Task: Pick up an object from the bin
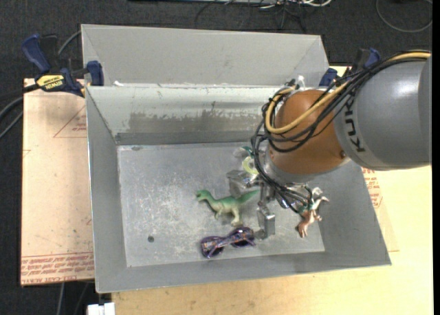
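Looking down into the grey metal bin (158, 197), with most of its floor lying bare. Reaching in from the right with the arm (392, 121), hanging its orange wrist cover (306, 135) over the right half of that floor. Holding the tool (252, 202) low beneath the cover, apparently spread rather than pressed together and pinching nothing.

Straddling, by the look of it, the tail end of a green toy dinosaur (223, 205), which is lying near the middle of the floor with its head pointing left. Judging this toy to be light, stiff moulded plastic, smooth enough to be slipping a little, and in no way fragile. Favouring the thick body above the legs for a hold, closing across its narrow width. Distrusting the thin tail and neck as likely to be twisting out.

Noting a purple thing shaped like small sunglasses (227, 243) just to the near side of the dinosaur. Noting also a small brown animal figure (307, 223) to the right, close under the wrist cover.
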Controlling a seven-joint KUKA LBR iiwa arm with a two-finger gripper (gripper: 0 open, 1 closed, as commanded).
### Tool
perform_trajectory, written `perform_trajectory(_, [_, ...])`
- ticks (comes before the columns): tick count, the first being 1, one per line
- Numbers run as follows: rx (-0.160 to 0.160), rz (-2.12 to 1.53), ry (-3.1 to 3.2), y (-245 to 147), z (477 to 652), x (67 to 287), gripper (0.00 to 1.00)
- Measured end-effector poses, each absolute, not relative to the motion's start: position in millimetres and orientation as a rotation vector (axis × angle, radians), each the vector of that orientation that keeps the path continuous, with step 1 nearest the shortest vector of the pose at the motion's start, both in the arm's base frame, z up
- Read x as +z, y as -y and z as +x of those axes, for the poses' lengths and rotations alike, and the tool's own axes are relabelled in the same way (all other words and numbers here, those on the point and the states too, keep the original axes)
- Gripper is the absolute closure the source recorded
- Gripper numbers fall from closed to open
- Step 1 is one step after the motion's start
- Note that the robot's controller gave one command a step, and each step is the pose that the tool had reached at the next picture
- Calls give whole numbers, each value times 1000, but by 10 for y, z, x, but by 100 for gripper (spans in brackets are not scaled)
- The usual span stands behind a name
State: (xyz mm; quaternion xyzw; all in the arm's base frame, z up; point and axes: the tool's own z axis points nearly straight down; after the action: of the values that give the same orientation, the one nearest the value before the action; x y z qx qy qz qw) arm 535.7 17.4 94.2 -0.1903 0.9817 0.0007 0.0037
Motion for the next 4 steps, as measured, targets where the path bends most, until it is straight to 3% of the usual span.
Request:
perform_trajectory(1, [2,-632,-3069,-164,5348,881,0])
perform_trajectory(2, [2,-887,-3005,-370,5596,755,0])
perform_trajectory(3, [2,-1259,-2869,-534,5427,698,0])
perform_trajectory(4, [0,-1386,-2808,-642,5460,713,100])
